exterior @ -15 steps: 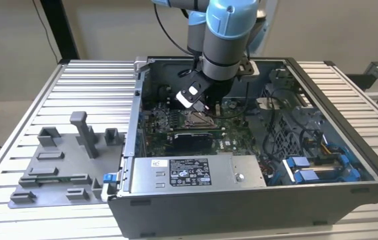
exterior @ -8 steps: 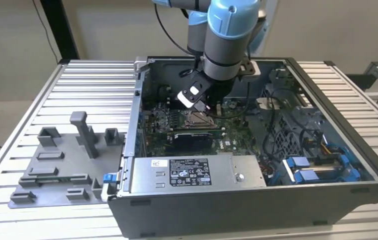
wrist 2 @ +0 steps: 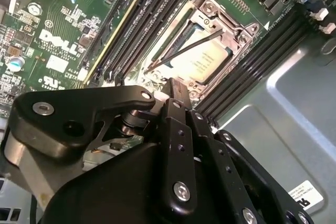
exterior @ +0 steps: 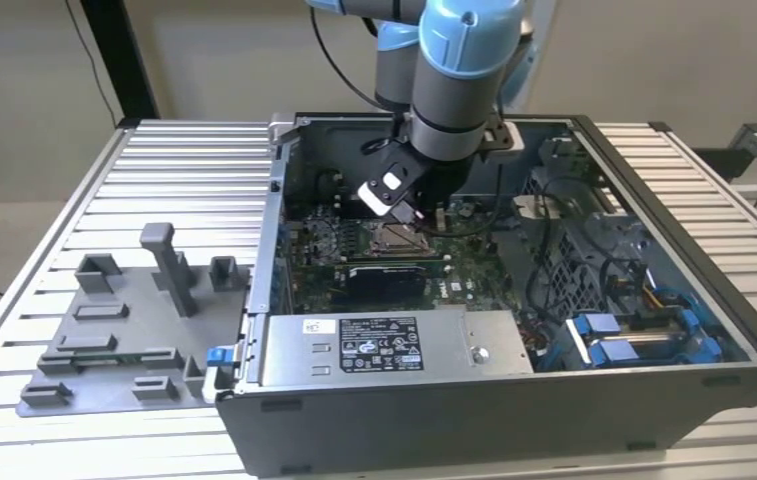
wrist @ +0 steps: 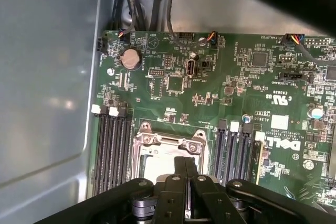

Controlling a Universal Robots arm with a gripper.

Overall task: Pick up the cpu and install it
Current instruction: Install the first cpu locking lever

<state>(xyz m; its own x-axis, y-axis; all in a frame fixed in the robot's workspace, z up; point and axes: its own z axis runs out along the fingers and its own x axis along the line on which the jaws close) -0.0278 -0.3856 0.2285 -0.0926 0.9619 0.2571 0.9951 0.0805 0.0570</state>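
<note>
Exterior view: your tool (exterior: 409,212) hangs inside the computer case (exterior: 698,385), mid-frame, over the socket (exterior: 394,238).

Second wrist view: the cpu (wrist 2: 206,60) lies in the socket, upper centre. The tool's fingers (wrist 2: 177,99) are pressed together, empty.

First wrist view: placement looks done; you'd need a straight lift clear.

**Tight quarters around the socket**

The black two-finger gripper (wrist 2: 176,88) hung just above the square silver metal socket frame (wrist 2: 210,51), where the pale silver cpu (wrist 2: 202,61) lay under a thin metal lever bar (wrist 2: 184,50). Black memory slots (wrist: 113,153) flanked the frame on both sides. Dark cables (exterior: 558,205) crowded the open black computer case (exterior: 698,260) toward the exterior view's right.
</note>
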